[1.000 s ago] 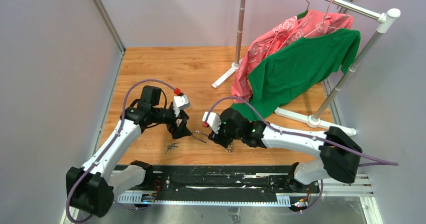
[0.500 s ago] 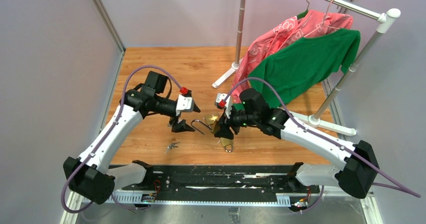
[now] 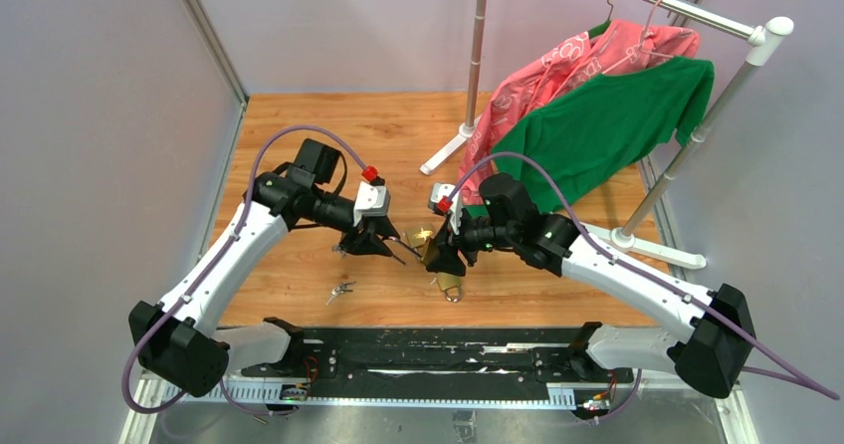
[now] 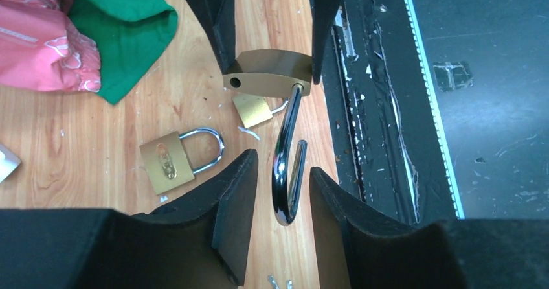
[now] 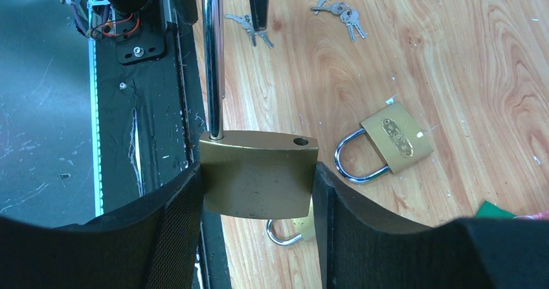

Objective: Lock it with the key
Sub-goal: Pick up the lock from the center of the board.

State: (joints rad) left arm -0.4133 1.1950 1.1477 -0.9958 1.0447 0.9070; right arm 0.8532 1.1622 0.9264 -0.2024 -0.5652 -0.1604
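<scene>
A large brass padlock [image 5: 259,172] hangs above the wooden table, with my right gripper [image 5: 257,179] shut on its body. Its open steel shackle [image 4: 285,146] swings out toward my left gripper [image 4: 283,172]. The left fingers [image 4: 233,192] stand on either side of the shackle's bend, with a gap on each side. In the top view both grippers meet near the table's front centre, left [image 3: 383,243] and right [image 3: 438,255]. A bunch of keys [image 3: 340,290] lies on the table below the left arm. The right wrist view shows two key bunches [image 5: 249,26], [image 5: 340,10].
Two smaller brass padlocks [image 5: 392,143], [image 5: 294,229] lie on the wood under the grippers. A clothes rack [image 3: 480,46] with pink [image 3: 557,71] and green garments [image 3: 597,130] fills the back right. A black rail [image 3: 438,349] runs along the near edge.
The right gripper lifted the large padlock off the table a second ago. Since then the left gripper has moved right onto the shackle, and its jaws have narrowed around it.
</scene>
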